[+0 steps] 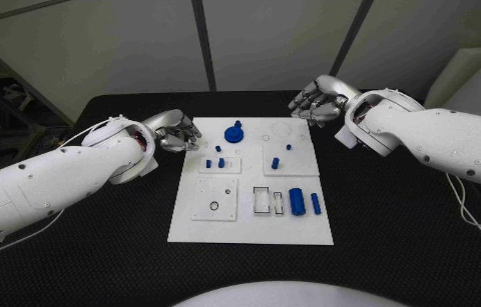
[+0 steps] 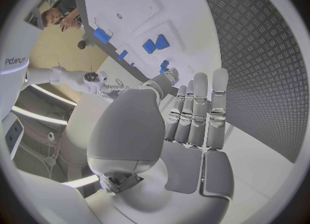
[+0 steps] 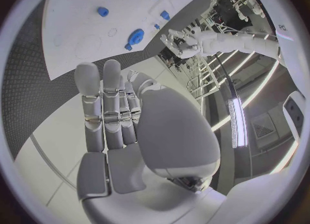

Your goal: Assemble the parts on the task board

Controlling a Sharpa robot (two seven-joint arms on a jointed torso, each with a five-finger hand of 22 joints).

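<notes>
The white task board (image 1: 251, 217) lies in the middle of the black table. On its far part stands a round blue part (image 1: 233, 135), with several small blue pegs (image 1: 222, 162) nearer the middle. Two blue cylinders (image 1: 297, 199) lie side by side at its right. My left hand (image 1: 176, 132) hovers at the board's far left corner and holds nothing. My right hand (image 1: 318, 102) hangs beyond the far right corner, also holding nothing. In the wrist views the left hand (image 2: 187, 126) and right hand (image 3: 123, 126) show straight fingers over the table, the board (image 3: 84, 12) beyond them.
The board carries raised white blocks with holes and slots (image 1: 215, 199). Black textured table (image 1: 401, 237) surrounds the board on all sides. A grey wall stands behind the table's far edge.
</notes>
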